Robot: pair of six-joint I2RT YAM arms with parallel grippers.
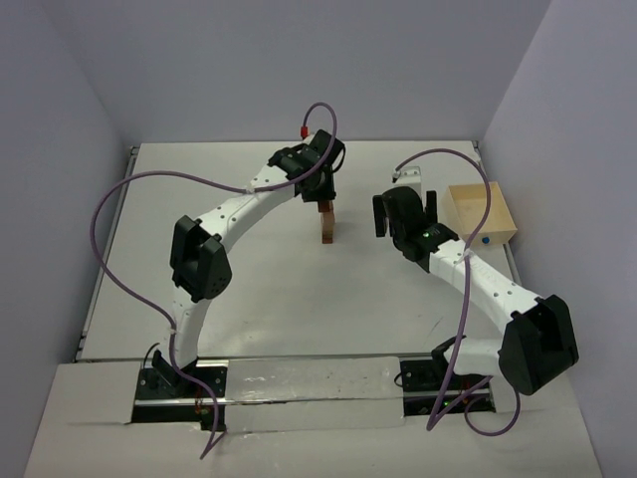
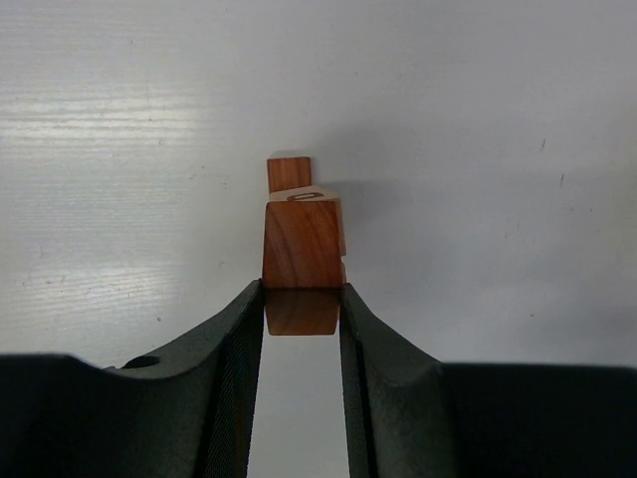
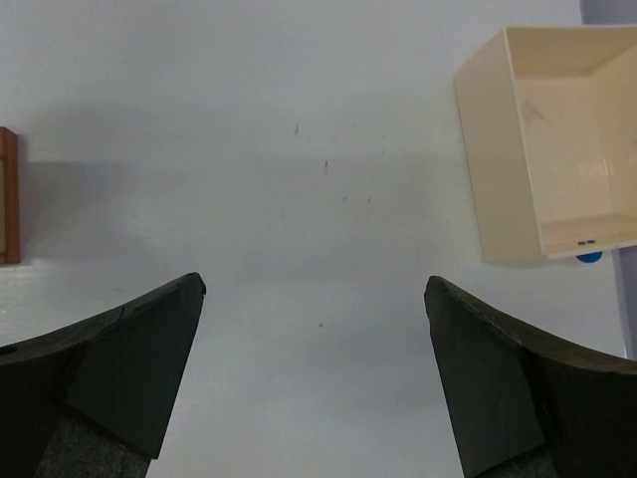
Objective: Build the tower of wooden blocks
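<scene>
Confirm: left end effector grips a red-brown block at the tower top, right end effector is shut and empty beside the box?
One error: the right end effector is open, not shut; the right wrist view shows it spread wide. It is empty beside the box, and the left end effector grips a red-brown block at the tower top.

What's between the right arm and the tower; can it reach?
Probably yes: the right gripper is open, empty, with bare table up to the tower. The left gripper clamps the top block, so only its lower part looks free.
</scene>
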